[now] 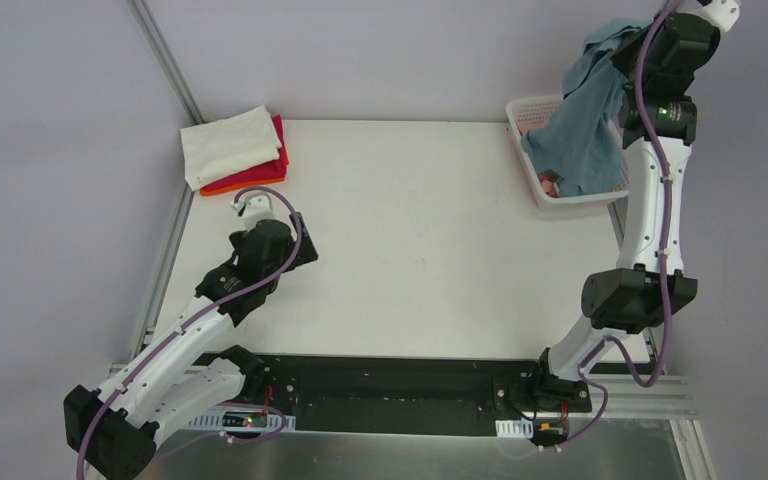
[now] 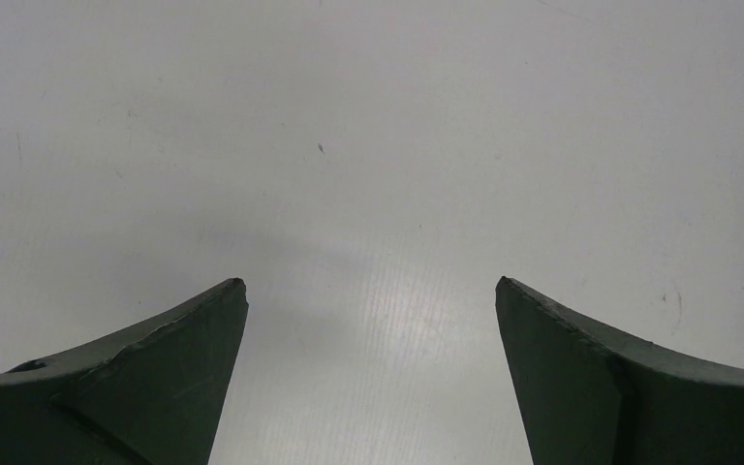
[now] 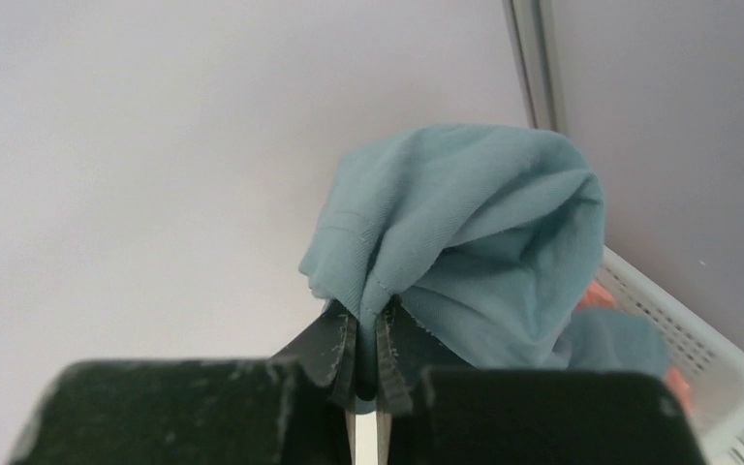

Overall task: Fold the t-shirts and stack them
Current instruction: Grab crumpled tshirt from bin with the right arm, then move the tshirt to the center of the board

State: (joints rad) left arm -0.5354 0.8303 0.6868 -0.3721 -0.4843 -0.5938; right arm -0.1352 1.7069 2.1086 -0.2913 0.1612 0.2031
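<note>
Cloth, slate blue-grey and limp: the t-shirt (image 1: pixel 585 125) hangs bunched at one o'clock, a fold pinched tight in the right tool (image 3: pixel 358 325), its lower drape over the white lattice basket (image 1: pixel 522 110). Judged step: lifting it out. Next it needs carrying to the smooth worktop (image 1: pixel 430 230) and spreading flat. The left tool (image 2: pixel 368 283), at eight o'clock, gapes wide and empty. At ten o'clock lie the folded shirts (image 1: pixel 232 145), cream-white topmost, squarely stacked.

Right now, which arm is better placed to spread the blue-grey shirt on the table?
Right: the right claw is shut on the blue-grey shirt, lifted over the basket; the left claw is open, empty.
</note>
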